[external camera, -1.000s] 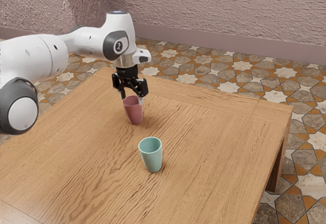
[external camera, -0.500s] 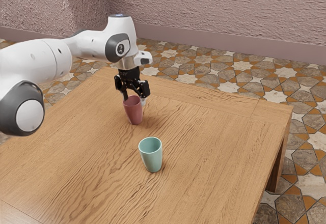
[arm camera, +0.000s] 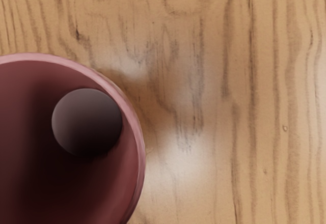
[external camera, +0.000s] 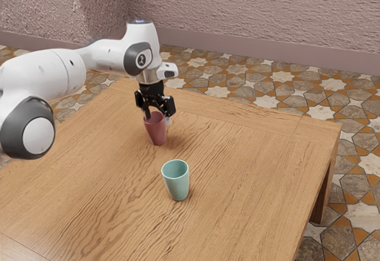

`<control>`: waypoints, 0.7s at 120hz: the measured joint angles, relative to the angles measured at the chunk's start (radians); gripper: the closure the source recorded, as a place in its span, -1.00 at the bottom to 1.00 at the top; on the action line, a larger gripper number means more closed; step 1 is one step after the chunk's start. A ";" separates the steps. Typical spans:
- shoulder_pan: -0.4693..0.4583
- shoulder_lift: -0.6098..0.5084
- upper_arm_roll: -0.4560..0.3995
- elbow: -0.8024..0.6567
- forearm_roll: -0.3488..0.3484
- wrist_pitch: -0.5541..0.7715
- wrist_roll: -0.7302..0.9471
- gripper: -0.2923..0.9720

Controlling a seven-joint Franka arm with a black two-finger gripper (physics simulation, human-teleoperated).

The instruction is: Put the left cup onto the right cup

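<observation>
A dusty-pink cup (external camera: 155, 131) stands upright on the wooden table (external camera: 255, 154), further back and toward the exterior view's left. A teal cup (external camera: 176, 180) stands upright nearer the front, apart from it. My black gripper (external camera: 156, 116) hangs right over the pink cup's rim, open, with its fingers reaching down either side of the rim's far wall. In the wrist view the pink cup (arm camera: 76, 183) lies directly under my hand, its dark inside bottom visible, with bare table wood (arm camera: 229, 107) beside it.
The table's right edge (external camera: 332, 154) drops to a patterned tile floor (external camera: 356, 107). A rough plaster wall runs behind. Open wood surrounds both cups.
My hand has sunk a little lower onto the pink cup's rim and the arm's forearm has shifted slightly right. Both cups stand where they were.
</observation>
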State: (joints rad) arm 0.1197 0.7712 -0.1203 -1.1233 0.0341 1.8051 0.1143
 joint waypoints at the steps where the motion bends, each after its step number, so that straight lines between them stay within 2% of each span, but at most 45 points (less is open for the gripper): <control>1: 0.000 0.001 0.000 0.000 0.000 0.000 0.000 -0.47; 61: 0.015 0.052 -0.047 0.061 0.069 -0.003 0.003 -0.38; 84: 0.017 0.060 -0.053 0.063 0.086 -0.002 0.003 -0.28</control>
State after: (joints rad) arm 0.1370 0.8313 -0.1731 -1.0599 0.1204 1.8034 0.1172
